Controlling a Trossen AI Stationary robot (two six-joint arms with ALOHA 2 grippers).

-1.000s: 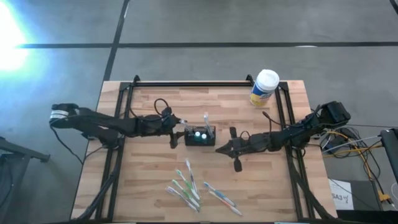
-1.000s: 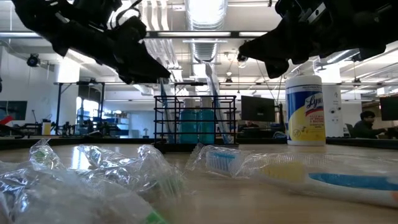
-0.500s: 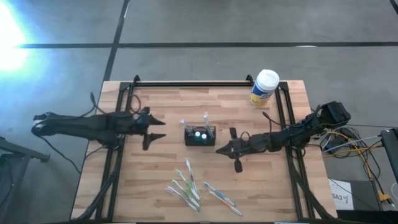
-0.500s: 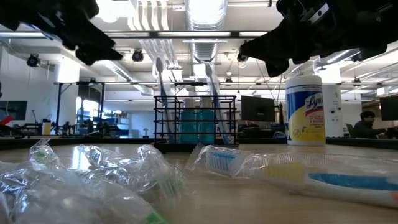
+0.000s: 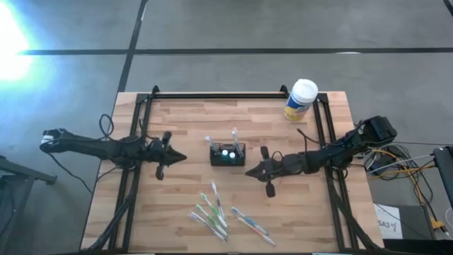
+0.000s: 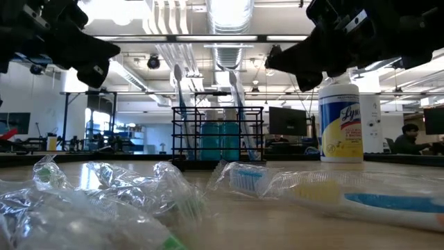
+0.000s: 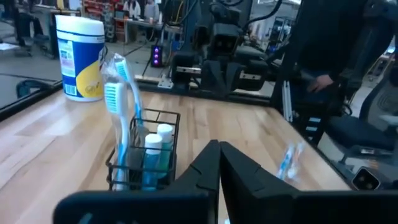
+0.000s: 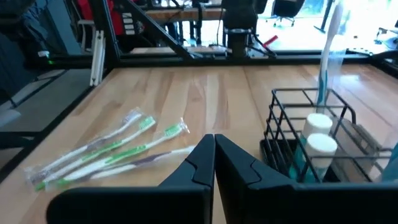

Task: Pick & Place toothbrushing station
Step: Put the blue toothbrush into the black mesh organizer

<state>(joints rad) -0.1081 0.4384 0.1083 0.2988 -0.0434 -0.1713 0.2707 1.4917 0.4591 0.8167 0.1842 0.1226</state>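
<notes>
Toothbrushing station (image 5: pixel 227 154) between both grippers — left gripper (image 5: pixel 180 158) jaws clenched, right gripper (image 5: pixel 249 171) likewise, neither touching

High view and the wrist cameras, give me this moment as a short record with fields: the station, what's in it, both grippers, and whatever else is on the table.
station: toothbrushing station, upright at table centre
contents: two toothbrushes standing, two white-capped tubes
left gripper: left gripper, shut, empty, apart from the station, to the left of it
right gripper: right gripper, shut, empty, just right of the station
loose items: wrapped toothbrushes near the front edge
other: yellow canister at the back right
</notes>
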